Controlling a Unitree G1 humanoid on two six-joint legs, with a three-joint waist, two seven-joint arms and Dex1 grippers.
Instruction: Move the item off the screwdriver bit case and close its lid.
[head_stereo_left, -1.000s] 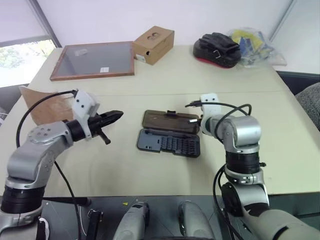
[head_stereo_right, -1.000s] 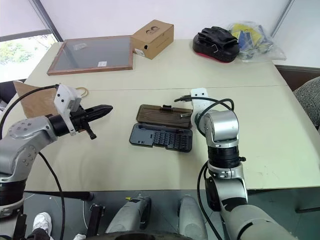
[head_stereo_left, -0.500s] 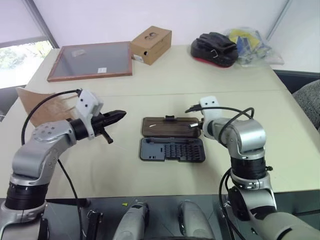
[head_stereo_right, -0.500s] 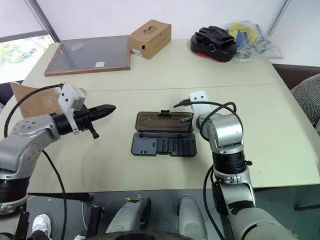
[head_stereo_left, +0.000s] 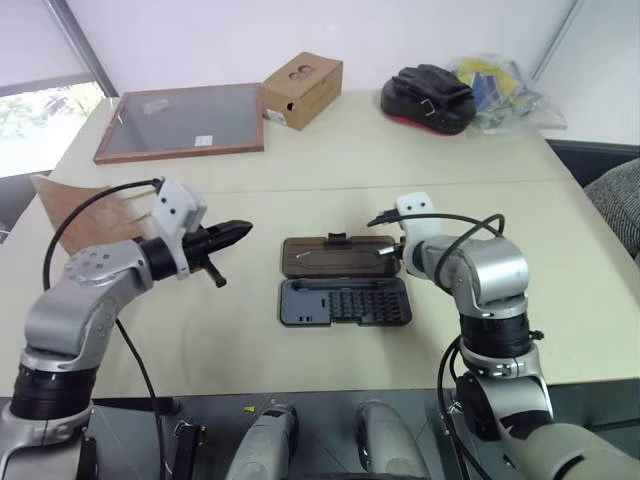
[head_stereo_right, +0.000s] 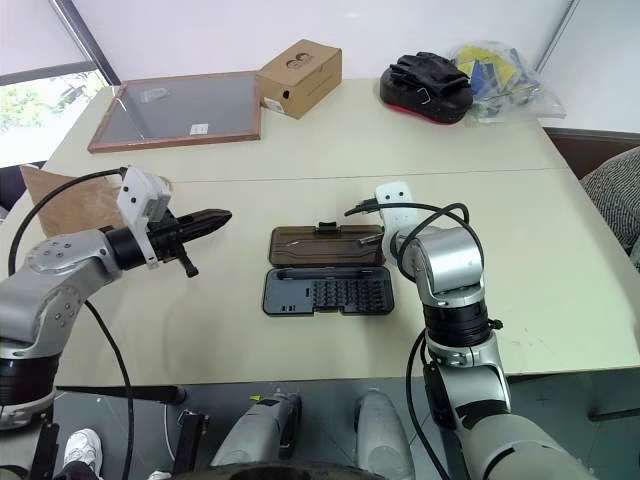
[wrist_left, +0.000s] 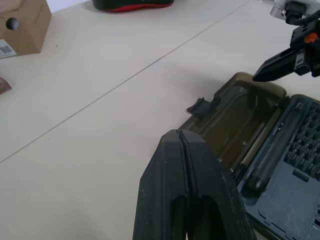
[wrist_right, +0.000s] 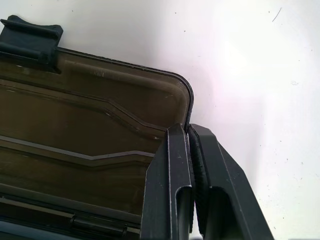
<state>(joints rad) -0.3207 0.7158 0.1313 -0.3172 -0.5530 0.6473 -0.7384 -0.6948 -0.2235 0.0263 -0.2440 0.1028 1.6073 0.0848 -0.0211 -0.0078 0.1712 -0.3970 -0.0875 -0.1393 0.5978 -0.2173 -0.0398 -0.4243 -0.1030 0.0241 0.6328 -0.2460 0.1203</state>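
The screwdriver bit case (head_stereo_left: 345, 302) lies open in the middle of the table, its rows of bits showing. Its lid (head_stereo_left: 335, 254), smoky brown, lies flat on the far side of the base, latch tab (wrist_right: 31, 36) away from me. My right gripper (wrist_right: 189, 129) is shut on the lid's right edge near the far corner. My left gripper (head_stereo_left: 238, 232) is shut and empty, hovering to the left of the case. The item, a brown paper bag (head_stereo_right: 60, 200), lies at the table's left edge behind my left arm, partly hidden.
At the back stand a wood-framed dark board (head_stereo_left: 180, 122), a cardboard box (head_stereo_left: 302, 88), a black and red bundle (head_stereo_left: 430, 98) and a crinkled plastic bag (head_stereo_left: 505, 85). A seam (head_stereo_left: 300, 186) crosses the tabletop beyond the case.
The case has swung from a slanted lie to square with the table edge, the right gripper staying at its lid's right edge. The left gripper kept still. The view also shifted slightly.
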